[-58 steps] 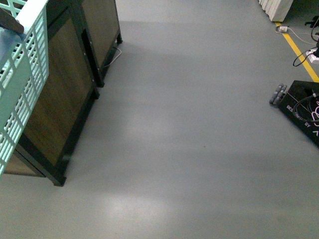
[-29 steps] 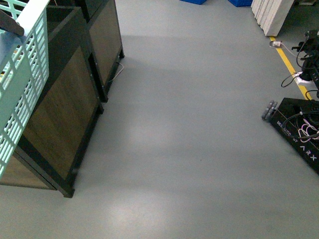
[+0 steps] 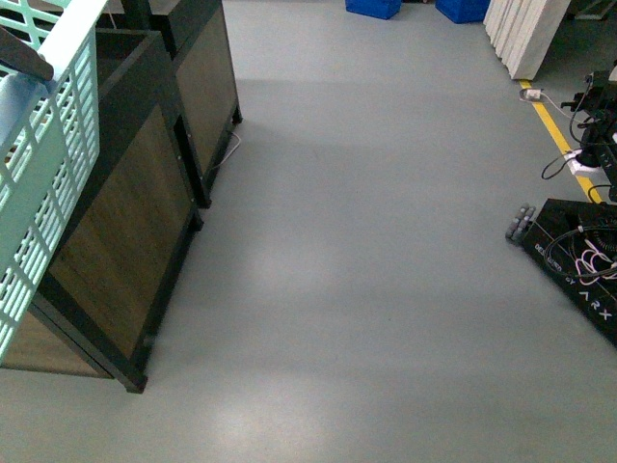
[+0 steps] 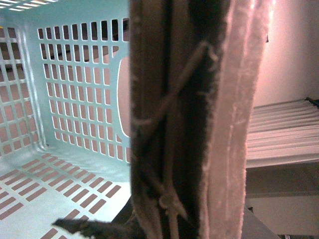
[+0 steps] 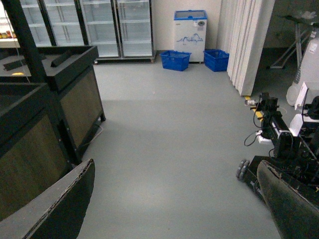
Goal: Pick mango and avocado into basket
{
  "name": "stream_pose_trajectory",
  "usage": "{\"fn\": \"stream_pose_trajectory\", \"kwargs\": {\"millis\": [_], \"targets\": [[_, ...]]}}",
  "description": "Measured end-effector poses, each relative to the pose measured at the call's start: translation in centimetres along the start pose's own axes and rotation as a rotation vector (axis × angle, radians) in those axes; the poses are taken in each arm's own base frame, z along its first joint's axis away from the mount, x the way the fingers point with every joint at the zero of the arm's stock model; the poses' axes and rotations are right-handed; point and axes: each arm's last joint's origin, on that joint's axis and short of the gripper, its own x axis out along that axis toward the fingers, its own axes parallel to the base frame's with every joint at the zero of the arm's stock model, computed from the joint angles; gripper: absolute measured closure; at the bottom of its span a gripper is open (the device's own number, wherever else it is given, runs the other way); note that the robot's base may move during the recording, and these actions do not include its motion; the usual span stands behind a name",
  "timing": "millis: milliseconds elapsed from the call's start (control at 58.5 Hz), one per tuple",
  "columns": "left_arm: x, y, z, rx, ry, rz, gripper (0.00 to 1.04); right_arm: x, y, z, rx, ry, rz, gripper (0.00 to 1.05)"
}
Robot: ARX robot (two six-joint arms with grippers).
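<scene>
The light teal basket (image 3: 43,193) hangs at the far left of the front view, its slotted side toward me. In the left wrist view its slotted wall and floor (image 4: 75,99) show nothing inside, as far as I can see. My left gripper (image 4: 169,219) is shut on the brown-grey handle (image 4: 189,124), which is tied with thin zip ties and fills that view. My right gripper (image 5: 172,209) is open, its two dark fingers (image 5: 55,209) wide apart over bare grey floor. The mango and the avocado are out of view.
Dark wooden display stands with black frames (image 3: 125,222) stand at the left beside the basket. Another robot base with cables (image 3: 578,260) sits at the right by a yellow floor line (image 3: 559,135). Blue crates (image 5: 175,59), glass-door fridges (image 5: 99,25) and a white partition (image 5: 246,45) lie far ahead.
The front view has swung upward and forward: the stands slid down and right, the blue crates came into view at the top. The basket holds its place in the frame.
</scene>
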Motion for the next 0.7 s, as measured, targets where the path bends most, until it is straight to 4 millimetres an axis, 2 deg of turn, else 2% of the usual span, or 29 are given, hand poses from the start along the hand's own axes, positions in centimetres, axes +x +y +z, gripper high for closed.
{"fn": "stream_pose_trajectory", "kwargs": {"millis": [701], "targets": [[0.0,0.07,0.06,0.001,-0.013,0.005,0.9,0.0,0.01,0.0,0.0,0.0,0.004,0.09]]}}
